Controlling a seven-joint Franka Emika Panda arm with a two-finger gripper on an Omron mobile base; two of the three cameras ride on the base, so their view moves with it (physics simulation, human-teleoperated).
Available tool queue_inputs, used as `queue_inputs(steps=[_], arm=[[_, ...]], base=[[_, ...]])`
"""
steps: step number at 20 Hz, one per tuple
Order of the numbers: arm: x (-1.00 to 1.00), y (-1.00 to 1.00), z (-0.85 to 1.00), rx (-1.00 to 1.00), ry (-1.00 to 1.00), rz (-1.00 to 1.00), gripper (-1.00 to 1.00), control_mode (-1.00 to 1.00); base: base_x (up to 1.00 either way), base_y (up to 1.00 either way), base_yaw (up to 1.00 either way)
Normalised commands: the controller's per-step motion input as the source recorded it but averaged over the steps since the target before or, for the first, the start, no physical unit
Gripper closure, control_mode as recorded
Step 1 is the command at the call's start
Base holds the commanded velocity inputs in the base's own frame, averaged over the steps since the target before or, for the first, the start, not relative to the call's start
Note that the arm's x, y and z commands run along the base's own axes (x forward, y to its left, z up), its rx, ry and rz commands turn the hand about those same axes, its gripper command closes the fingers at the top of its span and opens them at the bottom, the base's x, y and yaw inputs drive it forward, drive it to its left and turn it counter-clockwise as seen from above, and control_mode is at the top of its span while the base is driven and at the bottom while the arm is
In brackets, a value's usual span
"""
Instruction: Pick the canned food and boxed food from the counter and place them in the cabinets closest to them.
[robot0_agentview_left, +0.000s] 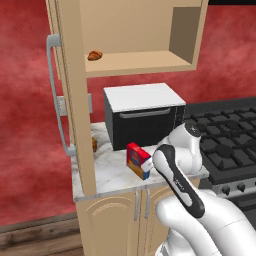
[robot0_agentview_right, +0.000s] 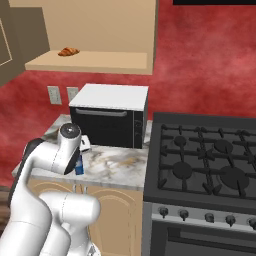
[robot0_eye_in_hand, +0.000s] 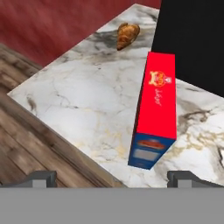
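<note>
On counter (robot0_eye_in_hand: 78, 100), boxed food (robot0_eye_in_hand: 156, 109) stands below my wide-open pincer (robot0_eye_in_hand: 113, 178). Looks light, stiff cardboard, probably tippy; I'd pinch narrow sides mid-height.

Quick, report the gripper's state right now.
Gripper: open, fingers spread wide and holding nothing, hovering just short of the boxed food on the counter.

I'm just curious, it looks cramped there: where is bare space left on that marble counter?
Bare marble counter lies between the croissant, the red carton and the front edge. It's crowded behind the carton, where the black microwave stands.
</note>
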Motion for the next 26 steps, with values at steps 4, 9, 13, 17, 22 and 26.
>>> queue_inputs(steps=[4,9,13,17,22,26], arm=[[0.00,-0.01,-0.04,0.00,-0.01,0.00,-1.00,-1.00],[0.06,-0.21,0.00,0.00,-0.03,0.00,-1.00,-1.00],[0.00,-0.11,0.00,0.00,-0.01,0.00,-1.00,-1.00],[0.03,0.00,-0.02,0.00,-0.01,0.00,-1.00,-1.00],[0.16,0.03,-0.19,0.00,-0.06,0.00,-1.00,-1.00],[0.15,0.02,-0.24,0.00,-0.05,0.00,-1.00,-1.00]], base=[[0.00,0.00,0.00],[0.00,0.00,0.00],[0.00,0.00,0.00],[0.00,0.00,0.00],[0.00,0.00,0.00],[0.00,0.00,0.00]])
